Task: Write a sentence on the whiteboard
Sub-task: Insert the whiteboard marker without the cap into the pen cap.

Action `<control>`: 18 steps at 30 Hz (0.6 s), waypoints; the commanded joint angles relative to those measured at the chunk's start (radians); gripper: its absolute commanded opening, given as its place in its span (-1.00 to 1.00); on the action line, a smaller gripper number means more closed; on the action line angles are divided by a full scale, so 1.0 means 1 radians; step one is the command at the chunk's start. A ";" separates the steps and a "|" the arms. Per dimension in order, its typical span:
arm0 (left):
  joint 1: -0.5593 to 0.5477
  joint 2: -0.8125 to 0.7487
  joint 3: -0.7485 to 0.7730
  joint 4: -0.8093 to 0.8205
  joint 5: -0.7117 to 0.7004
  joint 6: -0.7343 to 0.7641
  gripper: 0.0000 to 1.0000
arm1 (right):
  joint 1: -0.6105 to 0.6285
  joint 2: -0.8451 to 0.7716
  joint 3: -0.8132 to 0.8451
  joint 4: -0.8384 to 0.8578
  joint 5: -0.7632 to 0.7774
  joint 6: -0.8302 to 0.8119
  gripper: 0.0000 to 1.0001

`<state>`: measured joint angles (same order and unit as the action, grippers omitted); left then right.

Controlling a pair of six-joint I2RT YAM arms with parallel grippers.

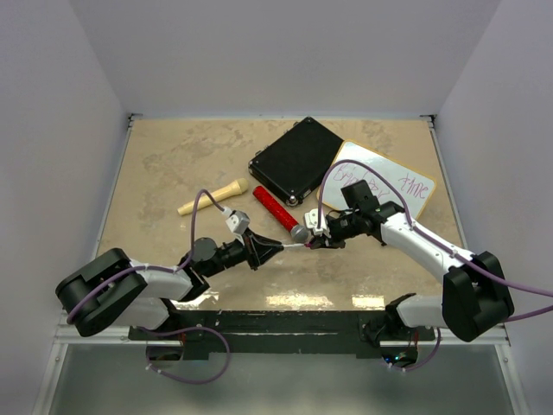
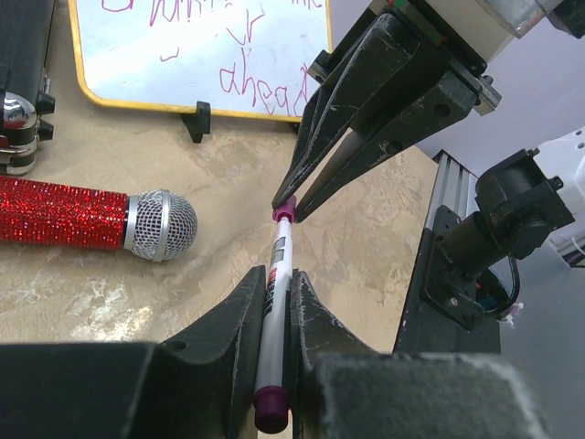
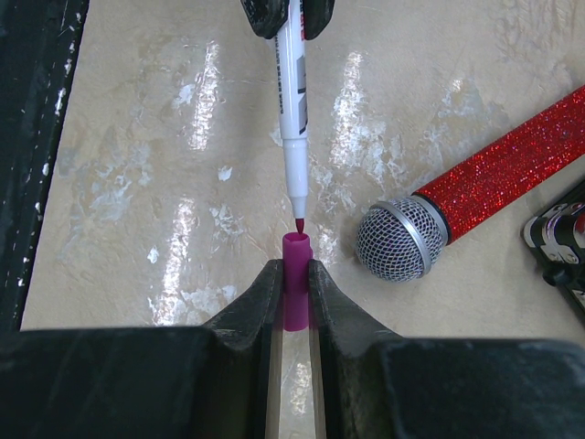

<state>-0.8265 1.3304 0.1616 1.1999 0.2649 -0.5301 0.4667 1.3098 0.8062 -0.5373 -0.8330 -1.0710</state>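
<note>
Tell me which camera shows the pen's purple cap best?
Right wrist view: the cap sits close and centred, pinched in the right hand. Left wrist view shows just its end; the top view, hardly anything.

The left arm [image 1: 160, 278] and right arm [image 1: 419, 242] share white links, black joints and looping purple cables [image 1: 200, 194], the left hand [image 1: 283, 247] and right hand [image 1: 309, 241] black, wedge-fingered, scuffed.

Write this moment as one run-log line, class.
left end effector: shut on marker | right end effector: shut on cap | marker tip at cap mouth, cap not seated | whiteboard: sentence present
</note>
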 commanded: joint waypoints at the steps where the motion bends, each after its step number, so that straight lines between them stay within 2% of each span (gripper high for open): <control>1: -0.005 -0.002 0.029 0.041 -0.003 0.036 -1.00 | 0.006 -0.003 0.039 0.019 -0.023 0.014 -0.98; 18: -0.005 0.042 0.052 0.063 0.023 0.025 -1.00 | 0.006 0.006 0.045 0.020 -0.032 0.017 -0.98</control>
<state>-0.8265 1.3525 0.1799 1.1885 0.2703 -0.5297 0.4667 1.3098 0.8062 -0.5369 -0.8330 -1.0657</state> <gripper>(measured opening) 0.165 0.155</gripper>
